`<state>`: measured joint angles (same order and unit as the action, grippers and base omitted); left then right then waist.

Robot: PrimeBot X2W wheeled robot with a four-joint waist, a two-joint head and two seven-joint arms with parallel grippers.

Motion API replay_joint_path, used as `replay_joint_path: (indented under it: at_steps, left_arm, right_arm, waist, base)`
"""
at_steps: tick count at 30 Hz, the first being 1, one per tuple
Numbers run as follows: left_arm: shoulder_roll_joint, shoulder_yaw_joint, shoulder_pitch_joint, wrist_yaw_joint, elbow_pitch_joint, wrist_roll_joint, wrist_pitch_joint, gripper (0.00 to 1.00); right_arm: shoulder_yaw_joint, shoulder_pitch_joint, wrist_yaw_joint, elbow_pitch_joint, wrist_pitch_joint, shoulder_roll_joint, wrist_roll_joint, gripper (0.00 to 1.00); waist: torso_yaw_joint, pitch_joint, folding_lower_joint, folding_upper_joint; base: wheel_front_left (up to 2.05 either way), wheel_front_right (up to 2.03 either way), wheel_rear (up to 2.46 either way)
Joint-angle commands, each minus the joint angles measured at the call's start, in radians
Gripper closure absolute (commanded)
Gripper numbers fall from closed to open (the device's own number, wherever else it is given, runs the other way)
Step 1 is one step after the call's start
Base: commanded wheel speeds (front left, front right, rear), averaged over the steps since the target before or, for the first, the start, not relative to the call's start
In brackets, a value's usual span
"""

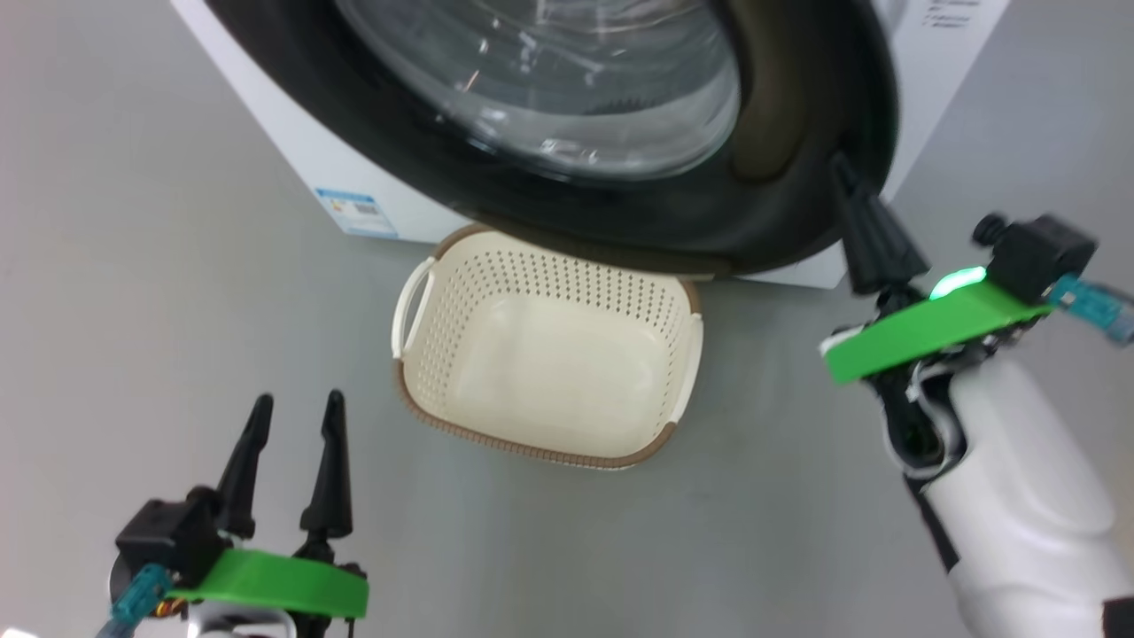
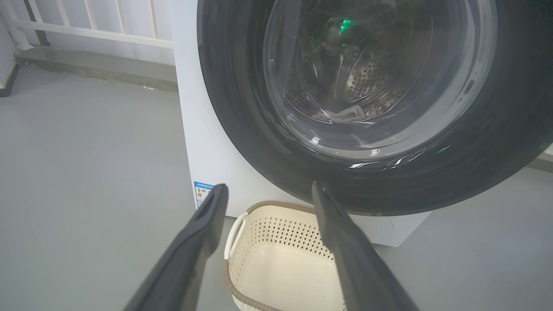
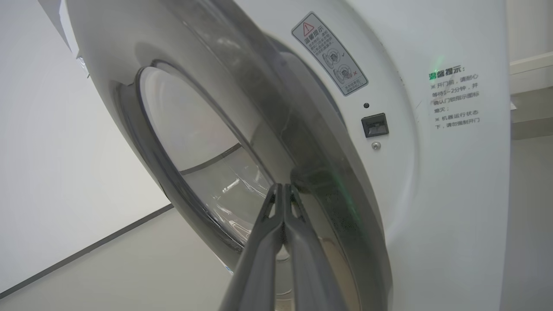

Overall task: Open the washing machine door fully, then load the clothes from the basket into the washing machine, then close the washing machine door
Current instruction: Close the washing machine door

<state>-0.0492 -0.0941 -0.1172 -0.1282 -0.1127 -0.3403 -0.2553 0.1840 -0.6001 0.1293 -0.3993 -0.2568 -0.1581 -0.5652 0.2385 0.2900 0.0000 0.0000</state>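
Observation:
The washing machine stands ahead, and its door, with a glossy black rim and bulging glass, is swung almost against the front. My right gripper is shut, its tips resting on the door's right rim. In the right wrist view these tips touch the door, which stands a narrow gap off the white front. The cream basket sits on the floor below the door with nothing in it. Through the glass a pale piece of the clothes lies in the drum. My left gripper hangs open, away from the basket.
A blue label marks the machine's lower left corner. The latch slot shows on the white front beside the door. Grey floor spreads left and right of the basket. A white railing runs along the back wall.

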Motion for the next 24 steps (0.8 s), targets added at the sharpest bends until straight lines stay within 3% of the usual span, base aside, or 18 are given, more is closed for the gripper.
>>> replay_joint_path:
  at_steps: [1,24]
  left_arm:
    - [-0.012,0.025,-0.036,-0.003,0.03,-0.009,-0.006,0.0]
    - [-0.003,-0.029,-0.123,-0.003,0.056,-0.016,-0.006,0.0]
  right_arm:
    - [0.005,-0.04,0.001,0.019,-0.005,0.0,0.001,1.0]
    - [-0.172,-0.283,0.001,-0.021,-0.005,-0.044,0.011,1.0]
  waist:
    - [0.022,0.027,0.0,0.0]
    - [0.096,0.153,0.0,0.0]
  base:
    - [0.0,0.0,0.0]
    - [0.0,0.0,0.0]
